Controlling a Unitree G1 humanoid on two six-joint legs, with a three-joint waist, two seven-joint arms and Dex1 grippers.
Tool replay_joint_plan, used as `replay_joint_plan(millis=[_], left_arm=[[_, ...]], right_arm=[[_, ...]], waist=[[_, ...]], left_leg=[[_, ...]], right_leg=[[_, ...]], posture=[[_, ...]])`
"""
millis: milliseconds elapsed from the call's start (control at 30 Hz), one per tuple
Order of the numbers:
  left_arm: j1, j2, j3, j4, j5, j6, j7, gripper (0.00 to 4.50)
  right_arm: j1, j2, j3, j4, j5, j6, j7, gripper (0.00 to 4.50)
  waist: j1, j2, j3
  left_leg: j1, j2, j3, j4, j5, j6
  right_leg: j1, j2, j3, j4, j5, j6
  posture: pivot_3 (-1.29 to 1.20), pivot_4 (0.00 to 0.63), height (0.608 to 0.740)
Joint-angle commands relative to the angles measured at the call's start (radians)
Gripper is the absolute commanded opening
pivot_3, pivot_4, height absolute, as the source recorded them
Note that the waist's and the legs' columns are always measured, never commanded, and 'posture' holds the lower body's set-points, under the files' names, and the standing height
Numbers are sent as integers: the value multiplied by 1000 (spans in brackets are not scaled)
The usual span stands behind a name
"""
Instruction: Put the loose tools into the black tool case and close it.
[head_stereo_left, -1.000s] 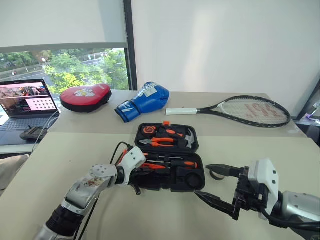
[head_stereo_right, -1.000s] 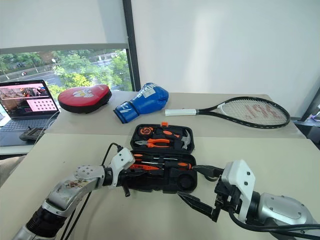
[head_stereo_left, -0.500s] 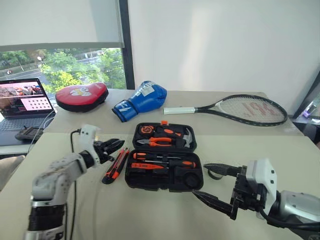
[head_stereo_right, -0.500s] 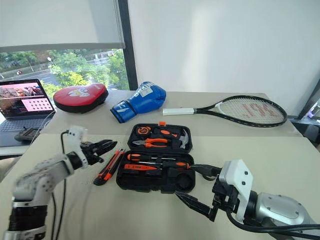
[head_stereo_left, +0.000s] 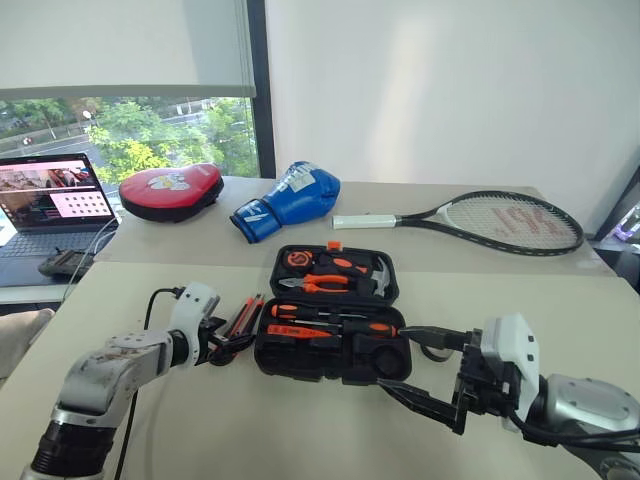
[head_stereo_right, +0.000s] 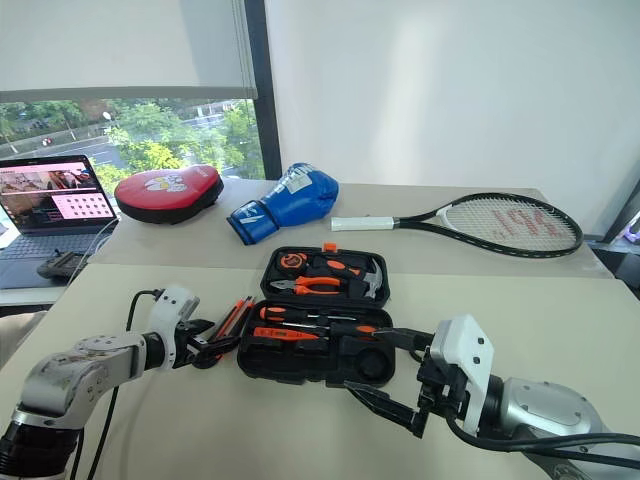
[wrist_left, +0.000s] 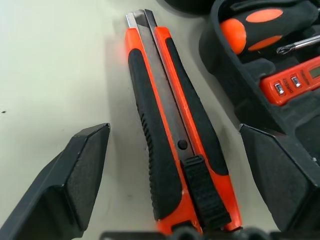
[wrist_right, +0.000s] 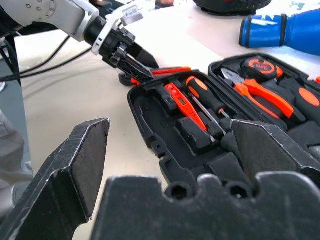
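The black tool case (head_stereo_left: 331, 322) lies open at the middle of the table. Pliers, a hammer and a tape measure fill its far half. Two orange-and-black screwdrivers (head_stereo_left: 335, 318) and a small all-orange screwdriver (wrist_right: 182, 104) sit in the near half. An orange-black utility knife (wrist_left: 172, 135) lies on the table just left of the case. My left gripper (wrist_left: 175, 195) is open, with one finger (wrist_left: 75, 185) on each side of the knife's near end, not closed on it. My right gripper (head_stereo_left: 398, 362) is open and empty at the case's near right corner.
Along the back stand a laptop (head_stereo_left: 50, 205), a red punch pad (head_stereo_left: 172, 190), a blue boxing glove (head_stereo_left: 290, 200) and a tennis racket (head_stereo_left: 500, 218). A small black device (head_stereo_left: 62, 264) lies by the laptop. A black cable trails from my left arm.
My left gripper left the case's near left corner, swung out to the left, opened, and came down astride the utility knife. The right gripper moved slightly left. The camera shifted slightly.
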Motion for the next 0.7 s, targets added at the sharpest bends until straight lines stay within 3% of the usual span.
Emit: replay_joint_plan(millis=[33,200,233,333,433,533,633,700], left_arm=[[37,-11,-14,21,69,-44,53,3673],[11,-23,56,50,42,-169,-8,1932],[-12,-32,82,58,13,-191,-36,1769],[-190,-52,109,93,-104,-157,-132,1766],[-363,-44,-10,91,-193,-47,-293,1766],[-437,-19,-179,95,-139,-79,-438,1766],[-503,-59,-355,165,-19,-221,-541,1766],[-516,-73,-410,198,25,-293,-595,1766]], right_arm=[[21,7,-38,-26,-5,-34,6,4500],[31,16,-31,-37,-14,-33,-13,4500],[28,19,-29,-41,-14,-31,-20,4500],[24,25,-34,-52,-8,-21,-40,4500],[35,24,-57,-56,-2,-19,-48,4500],[53,21,-83,-55,-4,-19,-50,4500],[103,20,-139,-84,2,-13,-59,4500],[132,20,-168,-110,13,-7,-71,4500]], waist=[[0,1,0],[-2,1,0],[-3,1,0],[9,-3,2],[21,-4,2],[14,1,-1],[-2,4,-3],[-3,4,-2]], left_leg=[[1,0,0,0,0,0],[1,0,0,0,0,-1],[1,0,0,0,0,-1],[-2,0,0,1,1,-1],[-13,-1,-3,5,3,-2],[-14,-6,-4,6,6,-5],[-8,-10,-1,3,4,-2],[-9,-12,-2,3,3,1]], right_leg=[[1,-1,0,0,0,0],[0,-2,0,1,0,-1],[0,-2,-1,1,0,-1],[-2,-1,-3,1,0,-1],[-8,6,-13,0,3,-1],[-6,4,-13,-1,3,0],[-2,2,-8,-2,0,5],[-3,3,-8,-2,-1,6]], posture=[[0,150,740],[0,150,740],[0,150,740],[0,150,740],[0,150,740],[0,150,740],[0,150,740],[0,150,740]])
